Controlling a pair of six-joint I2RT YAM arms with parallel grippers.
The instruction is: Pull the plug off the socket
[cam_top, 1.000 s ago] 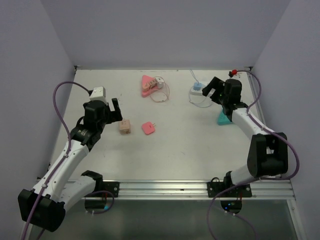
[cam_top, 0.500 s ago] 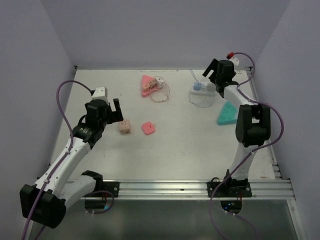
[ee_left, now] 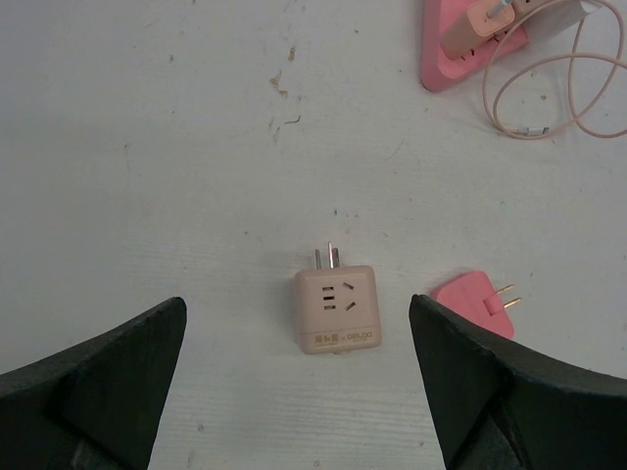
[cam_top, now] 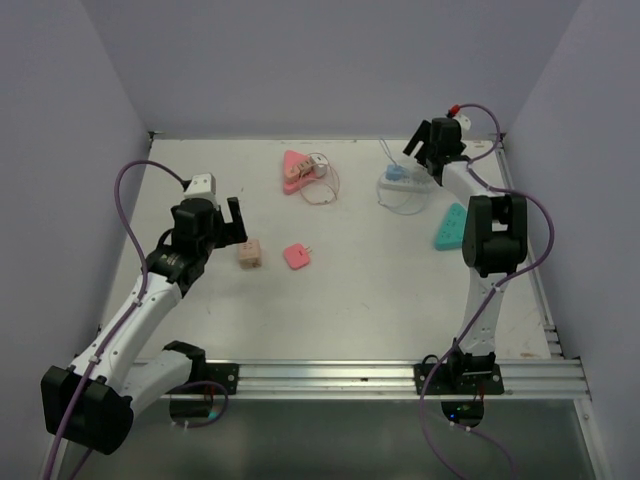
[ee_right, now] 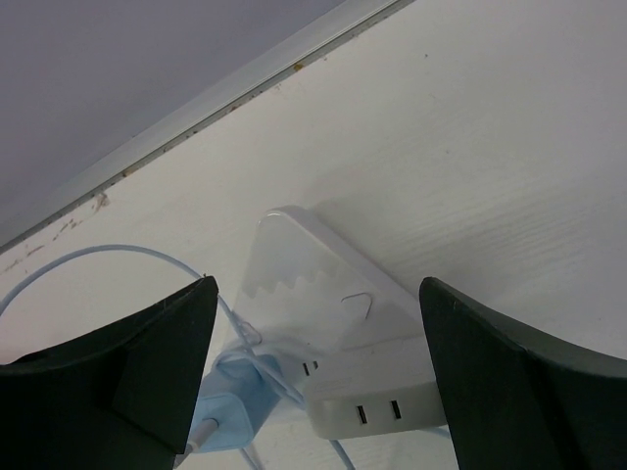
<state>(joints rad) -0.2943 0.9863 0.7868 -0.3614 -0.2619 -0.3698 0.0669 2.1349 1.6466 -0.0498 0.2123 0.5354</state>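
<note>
A white triangular socket (cam_top: 391, 183) (ee_right: 343, 323) lies at the far right of the table with a light blue plug (cam_top: 398, 173) (ee_right: 227, 409) stuck in its side and a pale blue cable looping off it. My right gripper (cam_top: 421, 157) (ee_right: 318, 313) hovers over this socket, open, one finger on each side and touching neither socket nor plug. My left gripper (cam_top: 231, 217) (ee_left: 297, 305) is wide open above a beige cube adapter (cam_top: 249, 255) (ee_left: 336, 308), holding nothing.
A loose pink plug (cam_top: 296, 256) (ee_left: 475, 302) lies right of the beige adapter. A pink triangular socket (cam_top: 294, 171) (ee_left: 460, 49) with a coiled cable sits at the back centre. A teal triangular socket (cam_top: 450, 226) lies near the right wall.
My right arm has swung back toward the far wall, bringing its gripper from beside the white socket to over it, jaws slightly narrower. The left arm has barely moved.
</note>
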